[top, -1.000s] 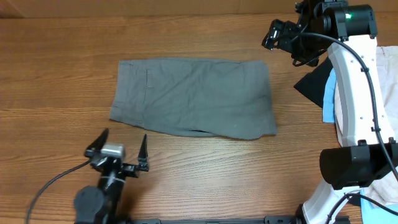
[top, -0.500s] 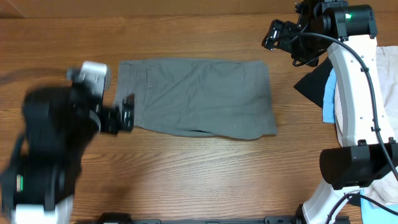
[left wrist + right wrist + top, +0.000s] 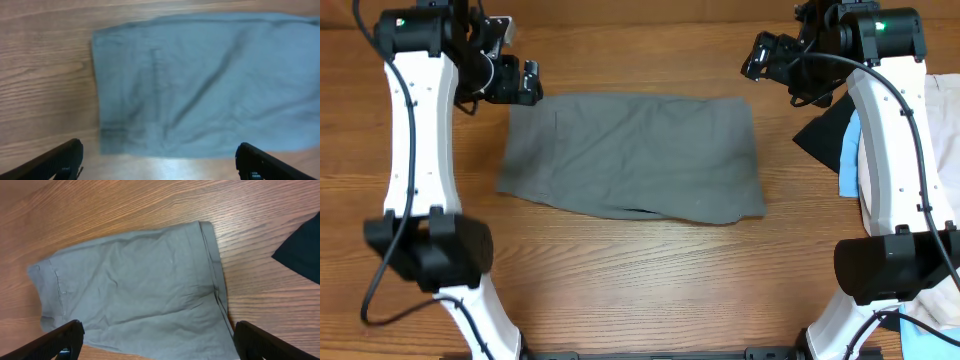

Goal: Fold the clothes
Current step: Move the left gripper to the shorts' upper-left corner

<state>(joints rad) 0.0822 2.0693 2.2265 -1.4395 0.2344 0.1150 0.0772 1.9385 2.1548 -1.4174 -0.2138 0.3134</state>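
The grey shorts [image 3: 632,155] lie flat and spread out in the middle of the wooden table. They also show in the left wrist view [image 3: 210,85] and the right wrist view [image 3: 135,300]. My left gripper [image 3: 515,82] is open and empty above the table just beyond the shorts' far left corner. My right gripper [image 3: 770,60] is open and empty above the table past the shorts' far right corner. A black piece [image 3: 827,132], a light-blue piece [image 3: 849,152] and a beige piece [image 3: 942,140] lie piled at the right edge.
The black piece's corner shows at the right in the right wrist view [image 3: 300,250]. The right arm's white links [image 3: 895,150] stand over the pile at the right. The left arm's links [image 3: 415,150] stand left of the shorts.
My left arm has swung up from the near edge of the table to the far left, and its gripper now hangs by the shorts' far left corner. The right arm and shorts have not moved.
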